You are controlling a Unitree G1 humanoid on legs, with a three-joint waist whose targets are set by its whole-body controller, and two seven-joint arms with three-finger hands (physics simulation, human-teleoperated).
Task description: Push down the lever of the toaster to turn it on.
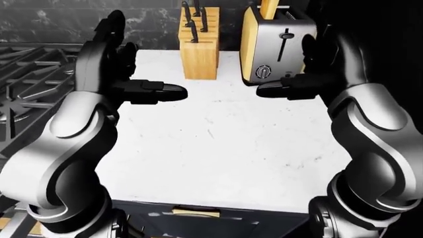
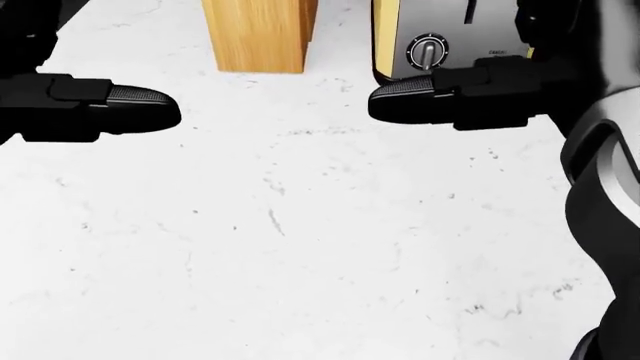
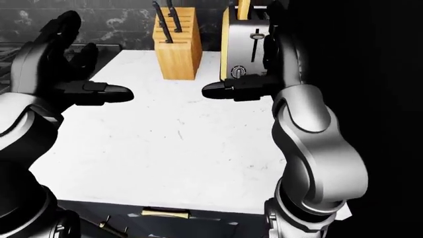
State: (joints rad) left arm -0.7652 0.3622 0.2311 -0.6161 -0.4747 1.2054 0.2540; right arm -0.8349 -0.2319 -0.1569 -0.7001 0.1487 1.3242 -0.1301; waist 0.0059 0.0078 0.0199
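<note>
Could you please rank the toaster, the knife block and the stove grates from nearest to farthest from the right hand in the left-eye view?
1. Toaster: just above the right hand, at upper right.
2. Knife block: left of the toaster, top centre.
3. Stove grates: far left edge, beyond the left hand.

A brushed-metal toaster with glossy yellow sides point(image 1: 281, 47) and a matt light-wood knife block point(image 1: 200, 54) stand on the smooth white marble-look counter point(image 1: 218, 144), beside glossy grey arm shells and matt black textured fingertips point(image 2: 140, 101).
</note>
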